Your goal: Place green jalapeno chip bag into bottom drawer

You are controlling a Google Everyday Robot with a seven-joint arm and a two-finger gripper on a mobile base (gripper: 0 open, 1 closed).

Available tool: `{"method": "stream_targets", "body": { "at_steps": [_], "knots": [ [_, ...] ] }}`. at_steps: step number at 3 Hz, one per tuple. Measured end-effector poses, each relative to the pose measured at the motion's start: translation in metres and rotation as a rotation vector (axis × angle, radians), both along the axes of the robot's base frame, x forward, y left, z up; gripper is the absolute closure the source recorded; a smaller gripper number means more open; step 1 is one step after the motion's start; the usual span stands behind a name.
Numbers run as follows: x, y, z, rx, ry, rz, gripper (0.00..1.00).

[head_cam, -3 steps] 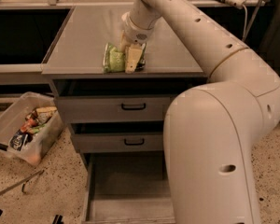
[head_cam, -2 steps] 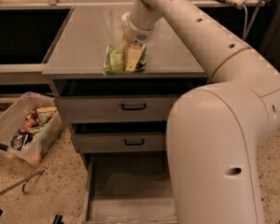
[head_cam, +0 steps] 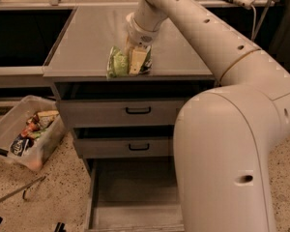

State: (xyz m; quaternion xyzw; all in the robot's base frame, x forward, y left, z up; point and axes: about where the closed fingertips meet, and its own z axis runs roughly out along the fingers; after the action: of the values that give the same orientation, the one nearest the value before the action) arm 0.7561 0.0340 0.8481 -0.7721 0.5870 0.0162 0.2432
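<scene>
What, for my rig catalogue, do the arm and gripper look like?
The arm is cream-white: thick rounded tubes with small dark holes, a thin tan ring at one joint. No cables or lettering show. The gripper, pale tan below a white collar, sits at the bag near the front edge of the counter.

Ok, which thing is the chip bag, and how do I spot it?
Find the grey metal cabinet's flat top in the middle. At its front edge, right at the white robot arm's pincer, is the small crinkled light-green foil chip bag. It's the only green thing up there.
</scene>
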Motion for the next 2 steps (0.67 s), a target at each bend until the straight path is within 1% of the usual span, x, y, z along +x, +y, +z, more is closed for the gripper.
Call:
{"method": "stream_targets", "body": {
  "at_steps": [1,2],
  "knots": [
    [-0.001,0.000,0.001,0.000,0.000,0.000,1.00],
    [-0.017,-0.013,0.014,-0.003,-0.021,-0.035,1.00]
  ]
}}
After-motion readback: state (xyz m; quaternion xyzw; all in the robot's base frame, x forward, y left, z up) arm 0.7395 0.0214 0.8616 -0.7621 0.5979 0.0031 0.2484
